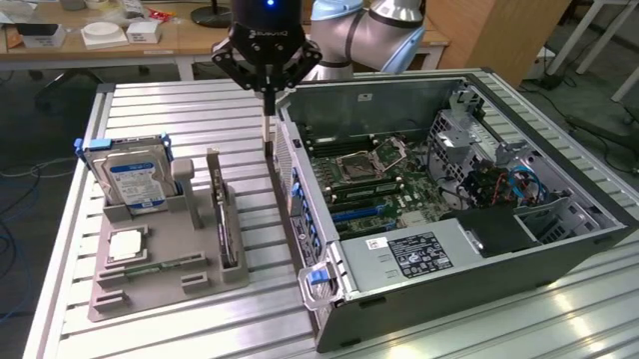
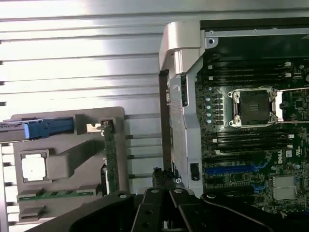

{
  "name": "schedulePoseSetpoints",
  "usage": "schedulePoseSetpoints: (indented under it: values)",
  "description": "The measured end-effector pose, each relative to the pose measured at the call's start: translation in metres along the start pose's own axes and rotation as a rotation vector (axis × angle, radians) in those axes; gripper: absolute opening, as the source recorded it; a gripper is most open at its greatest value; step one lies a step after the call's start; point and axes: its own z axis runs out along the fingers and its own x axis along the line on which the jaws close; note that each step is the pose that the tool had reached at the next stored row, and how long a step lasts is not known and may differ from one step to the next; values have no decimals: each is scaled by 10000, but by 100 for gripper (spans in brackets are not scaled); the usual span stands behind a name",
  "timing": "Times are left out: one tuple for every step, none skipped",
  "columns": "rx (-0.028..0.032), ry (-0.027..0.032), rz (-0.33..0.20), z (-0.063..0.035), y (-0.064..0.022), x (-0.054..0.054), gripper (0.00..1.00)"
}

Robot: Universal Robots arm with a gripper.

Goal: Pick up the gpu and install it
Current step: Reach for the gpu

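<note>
The gpu (image 1: 221,217) stands on its long edge in a slot of the grey holder (image 1: 150,292), its silver bracket at the far end. In the wrist view the gpu (image 2: 110,154) is seen edge-on as a thin green strip. My gripper (image 1: 268,142) hangs over the gap between the holder and the computer case (image 1: 399,265). It is beyond the card's bracket end and closer to the case wall. Its fingers are pressed together and hold nothing. In the wrist view the gripper (image 2: 164,178) sits beside the case's side wall.
The holder also carries a hard drive (image 1: 135,179), a square processor chip (image 1: 125,244) and a memory stick (image 1: 150,267). The open case shows the motherboard (image 1: 379,179) with blue slots (image 1: 360,213). Everything rests on a slatted metal table (image 1: 179,105).
</note>
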Motion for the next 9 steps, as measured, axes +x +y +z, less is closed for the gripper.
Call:
schedulePoseSetpoints:
  values:
    - [0, 0, -1, -1, -3, 42, 10]
    - [0, 0, -1, -2, -6, 82, 10]
    - [0, 1, -1, -4, -10, 121, 10]
    - [-1, 0, 0, -4, -12, 161, 10]
    - [0, 0, 0, -5, -15, 199, 10]
    - [0, 1, 0, -7, -18, 236, 10]
    - [-1, 0, -1, -7, -21, 276, 10]
    - [0, 0, -2, -8, -25, 314, 10]
    - [0, 0, -1, -10, -27, 353, 10]
